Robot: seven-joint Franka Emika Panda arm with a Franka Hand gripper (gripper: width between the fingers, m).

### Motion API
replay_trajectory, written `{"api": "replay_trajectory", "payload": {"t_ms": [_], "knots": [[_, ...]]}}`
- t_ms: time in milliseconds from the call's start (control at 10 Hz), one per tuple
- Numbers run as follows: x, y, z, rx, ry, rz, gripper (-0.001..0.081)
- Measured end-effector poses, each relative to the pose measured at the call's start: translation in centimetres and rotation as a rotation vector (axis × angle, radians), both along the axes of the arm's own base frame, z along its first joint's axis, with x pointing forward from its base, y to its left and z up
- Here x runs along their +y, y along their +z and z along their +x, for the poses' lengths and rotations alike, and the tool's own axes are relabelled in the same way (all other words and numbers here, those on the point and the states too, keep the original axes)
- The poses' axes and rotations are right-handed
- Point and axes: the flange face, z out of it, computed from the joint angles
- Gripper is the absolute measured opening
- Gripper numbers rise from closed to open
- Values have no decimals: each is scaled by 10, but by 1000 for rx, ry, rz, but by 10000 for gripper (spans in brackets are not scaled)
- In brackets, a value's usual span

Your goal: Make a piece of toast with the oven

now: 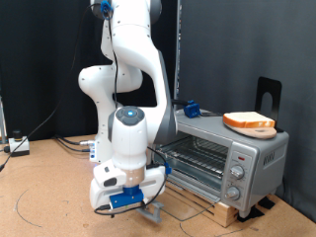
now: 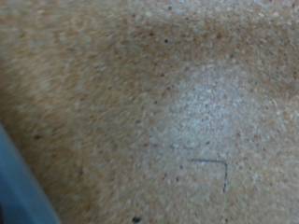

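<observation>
So the jaws [image 1: 150, 209] are way down low, just above the bench [image 1: 49, 193], which is a speckled tan particle-board kind of surface; they're wide open, and nothing shows between them. Off to one side and above them sits the oven [image 1: 222, 155], a boxy silver-grey thing with 2 round knobs on its panel and a wire rack visible inside; its door looks dropped open. The piece of toast [image 1: 249, 122] is higher still, on the oven's flat top; thick slice, pale cream face, orange-brown crust. Wrist view shows grainy board with a blurry bright patch.
</observation>
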Motion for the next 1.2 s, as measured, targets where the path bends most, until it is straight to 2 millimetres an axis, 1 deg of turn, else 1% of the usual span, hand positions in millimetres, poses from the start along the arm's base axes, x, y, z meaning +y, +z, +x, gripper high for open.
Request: {"api": "replay_trajectory", "payload": {"t_ms": [100,200,400,500,700,800,900,1000,1100,1200], "knots": [[0,-9,-2,4,-8,-11,808],[-3,-15,-4,0,-16,-20,808],[-16,-13,-7,-31,-51,-26,808],[-25,-7,-9,-48,-68,-18,808],[-40,12,-13,-70,-84,21,808],[-43,23,-17,-45,-44,59,808],[-43,35,-20,-29,-11,94,808],[-44,33,-19,-34,-26,84,808],[-40,33,-20,-32,-5,108,808],[-33,39,-19,-27,37,181,808]]}}
